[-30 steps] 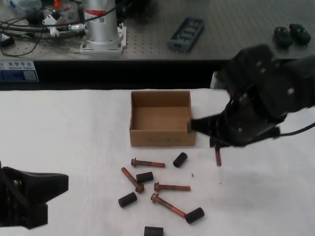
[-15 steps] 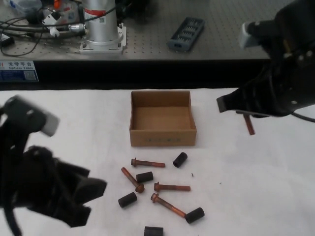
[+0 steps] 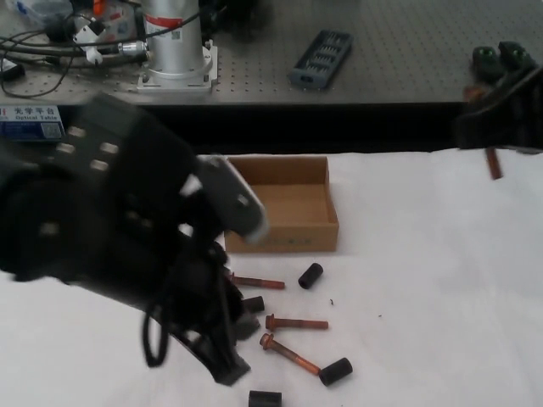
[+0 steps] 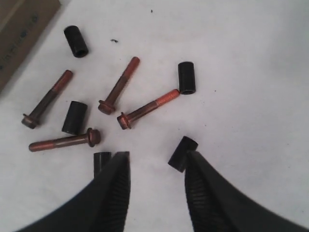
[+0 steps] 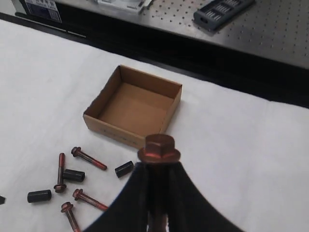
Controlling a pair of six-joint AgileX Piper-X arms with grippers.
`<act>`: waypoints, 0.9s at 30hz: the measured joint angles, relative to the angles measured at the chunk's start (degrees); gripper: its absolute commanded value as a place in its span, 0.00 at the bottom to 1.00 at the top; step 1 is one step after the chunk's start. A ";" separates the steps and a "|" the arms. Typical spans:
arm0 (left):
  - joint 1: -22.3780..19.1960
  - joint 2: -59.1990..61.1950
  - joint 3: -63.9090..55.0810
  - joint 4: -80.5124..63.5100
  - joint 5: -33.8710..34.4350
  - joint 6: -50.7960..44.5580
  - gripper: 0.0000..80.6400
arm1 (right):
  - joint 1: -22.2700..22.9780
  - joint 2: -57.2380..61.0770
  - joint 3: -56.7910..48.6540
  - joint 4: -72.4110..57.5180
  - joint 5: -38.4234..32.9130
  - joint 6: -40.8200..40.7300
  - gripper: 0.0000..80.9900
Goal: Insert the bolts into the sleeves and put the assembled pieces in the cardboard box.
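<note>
Copper bolts [image 4: 119, 85] and black sleeves [image 4: 186, 77] lie loose on the white cloth in front of the cardboard box [image 3: 280, 222]. My left gripper [image 4: 155, 162] hangs open above them, with one sleeve [image 4: 182, 153] beside one fingertip and another sleeve [image 4: 101, 161] beside the other. In the high view the left arm [image 3: 119, 229] covers part of the pile. My right gripper [image 5: 158, 169] is shut on a bolt [image 5: 159, 149], hex head toward the camera, held high at the far right [image 3: 492, 163], away from the box [image 5: 135, 106].
A dark metal bench with a blue rack [image 3: 320, 57], a silver post [image 3: 174, 38] and cables runs behind the cloth. White cloth lies bare to the right of the box and of the loose parts [image 3: 297, 323].
The left arm has swung in from the lower left to hover over the loose parts. The right arm has carried its bolt up and away to the far right.
</note>
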 measured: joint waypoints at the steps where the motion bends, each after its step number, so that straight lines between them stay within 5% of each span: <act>1: -0.57 1.05 -0.29 0.14 -0.52 0.89 0.34 | 0.00 -1.32 0.00 0.30 0.00 -0.16 0.04; 10: -5.70 10.76 -1.98 0.85 -6.92 12.65 0.34 | 0.00 -10.63 0.00 6.83 0.00 -1.19 0.04; 27: -5.84 17.81 -4.41 2.79 -8.00 18.79 0.34 | 0.00 -11.79 0.00 8.67 0.00 -1.19 0.04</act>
